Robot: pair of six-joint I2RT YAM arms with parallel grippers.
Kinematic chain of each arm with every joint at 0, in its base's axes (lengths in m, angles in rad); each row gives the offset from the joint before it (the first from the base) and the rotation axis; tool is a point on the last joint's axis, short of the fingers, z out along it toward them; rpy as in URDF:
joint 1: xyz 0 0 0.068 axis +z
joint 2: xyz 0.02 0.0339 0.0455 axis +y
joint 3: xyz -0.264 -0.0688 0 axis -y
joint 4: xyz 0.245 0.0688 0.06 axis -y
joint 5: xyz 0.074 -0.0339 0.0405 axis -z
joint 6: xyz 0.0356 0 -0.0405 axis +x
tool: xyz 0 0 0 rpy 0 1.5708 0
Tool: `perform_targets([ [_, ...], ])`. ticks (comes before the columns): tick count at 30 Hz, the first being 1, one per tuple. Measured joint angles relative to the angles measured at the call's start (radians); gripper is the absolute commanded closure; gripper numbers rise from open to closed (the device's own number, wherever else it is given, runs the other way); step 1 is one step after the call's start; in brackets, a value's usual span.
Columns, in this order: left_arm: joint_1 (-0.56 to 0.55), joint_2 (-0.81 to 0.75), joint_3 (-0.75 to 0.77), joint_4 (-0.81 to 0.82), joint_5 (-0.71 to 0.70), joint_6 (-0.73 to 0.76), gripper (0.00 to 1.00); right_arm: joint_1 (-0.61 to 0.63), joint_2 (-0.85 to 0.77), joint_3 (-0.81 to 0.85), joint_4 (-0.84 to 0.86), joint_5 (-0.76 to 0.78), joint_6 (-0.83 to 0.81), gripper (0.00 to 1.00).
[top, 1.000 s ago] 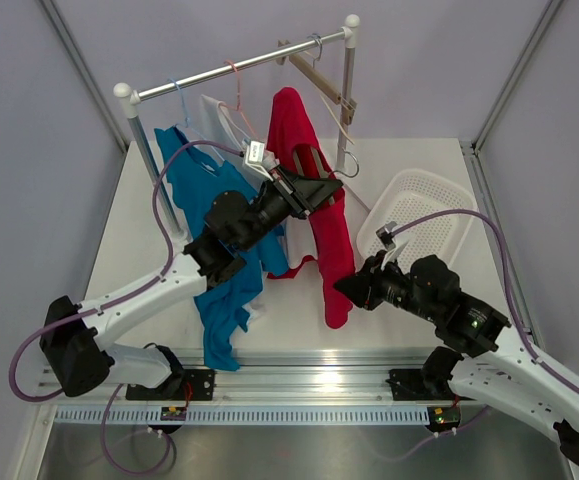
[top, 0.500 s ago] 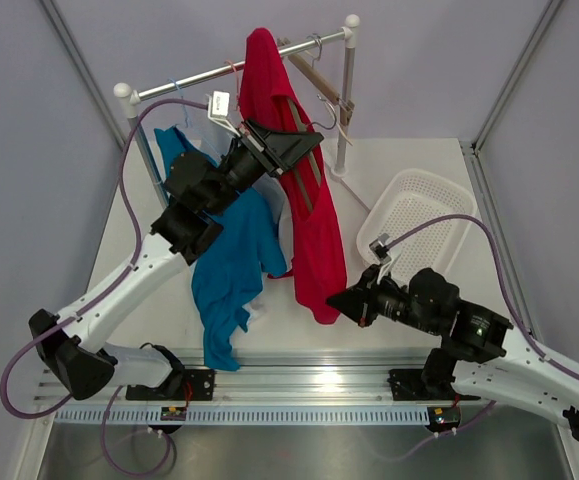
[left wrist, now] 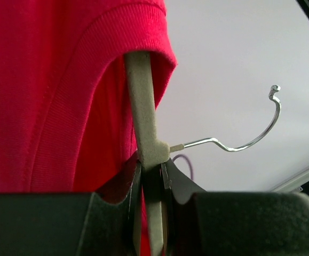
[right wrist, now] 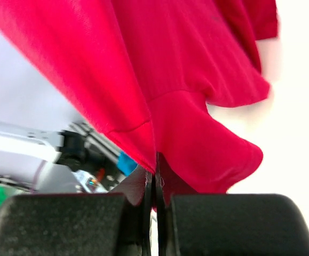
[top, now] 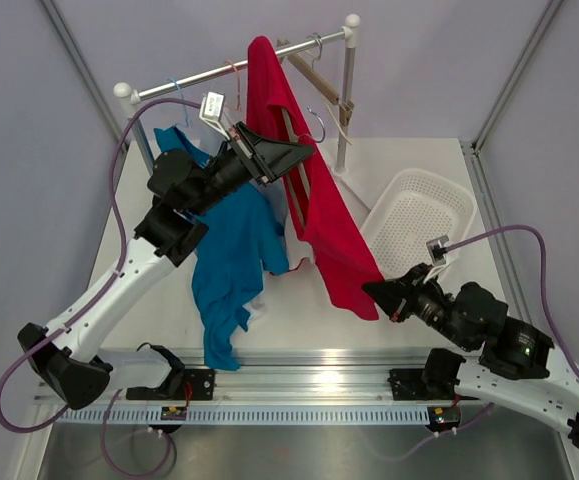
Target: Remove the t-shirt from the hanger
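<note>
Red t-shirt (top: 321, 215) still drapes over the hanger (left wrist: 141, 106), but its hem has swung right and now stretches taut. The left gripper (left wrist: 150, 178) stays clamped on the hanger's neck, up by the rail (top: 184, 82). The right gripper (right wrist: 155, 184) pinches the hem, likely peeling it off. Below lie a white table (top: 309, 322), a basket (top: 439, 200) and a hanging blue shirt (top: 229, 250); the walls are grey.

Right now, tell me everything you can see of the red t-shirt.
The red t-shirt looks like soft knit cotton with ribbed edging. It hangs on a grey hanger that the left tool grips shut, raised above the table. Its cloth stretches diagonally down to the right tool, which pinches its lower edge. It hangs beside a blue shirt; whether they touch is unclear.
</note>
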Motion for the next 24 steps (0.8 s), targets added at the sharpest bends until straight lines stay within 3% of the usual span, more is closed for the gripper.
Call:
perform_targets([
  [6, 0.045, -0.166, -0.156, -0.041, -0.014, 0.06, 1.0, 0.006, 0.139, 0.101, -0.084, 0.031, -0.069, 1.0],
  [12, 0.085, -0.316, -0.194, -0.108, -0.039, 0.174, 1.0, 0.011, 0.014, 0.165, -0.113, -0.026, -0.102, 1.0],
  [16, 0.081, -0.296, -0.175, -0.087, -0.008, 0.176, 1.0, 0.011, -0.07, 0.198, -0.152, -0.033, -0.091, 0.99],
  [21, 0.065, -0.178, -0.175, 0.029, 0.054, 0.108, 1.0, 0.011, -0.022, 0.173, -0.229, 0.012, -0.057, 0.99],
  [24, 0.031, -0.101, -0.172, 0.089, 0.086, 0.069, 1.0, 0.011, -0.009, 0.161, -0.279, 0.079, -0.039, 0.88],
])
